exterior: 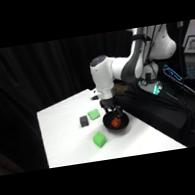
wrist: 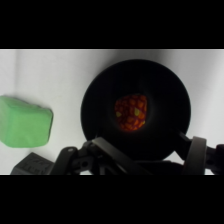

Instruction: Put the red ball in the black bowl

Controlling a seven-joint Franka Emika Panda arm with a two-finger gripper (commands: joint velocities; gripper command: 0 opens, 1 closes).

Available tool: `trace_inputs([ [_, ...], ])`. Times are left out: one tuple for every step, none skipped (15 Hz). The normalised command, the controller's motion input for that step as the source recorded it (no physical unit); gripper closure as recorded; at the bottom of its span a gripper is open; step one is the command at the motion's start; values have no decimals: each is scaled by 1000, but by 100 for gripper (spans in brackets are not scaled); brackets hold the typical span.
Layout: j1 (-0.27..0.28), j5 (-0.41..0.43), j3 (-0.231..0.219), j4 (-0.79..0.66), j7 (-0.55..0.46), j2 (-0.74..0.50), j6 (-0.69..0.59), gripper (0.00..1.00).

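**Jaws above the bowl, ball inside**

Jaws [exterior: 112, 110] of mine hang directly over the black bowl [exterior: 116, 122], spread apart and holding nothing; in the wrist view my two fingers [wrist: 196, 152] rise at the bowl's [wrist: 95, 100] near rim, one at each side. Inside, the red ball [wrist: 131, 112] rests at the bottom, in the middle, free of my grip. On the white worktop [exterior: 66, 135], one green block [exterior: 99, 139] lies just beside the bowl, while another green block [exterior: 93, 114] and a small dark grey cube [exterior: 84, 121] sit farther off.
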Motion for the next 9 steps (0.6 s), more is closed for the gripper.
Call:
trace_inputs([
  [9, 8, -16, 12, 13, -364, -352, 0],
  [8, 12, -20, 30, 13, -365, -358, 0],
  [9, -3, -25, 46, 12, -371, -356, 0],
  [9, -10, -28, 61, 6, -378, -350, 0],
  [10, -26, -32, 79, 20, -376, -356, 0],
  [7, -42, -38, 96, 41, -361, -356, 0],
  [3, -72, -43, 116, 61, -324, -355, 0],
  [-5, -85, -47, 147, 61, -287, -389, 0],
  [-8, -99, -44, 156, 80, -258, -384, 0],
])
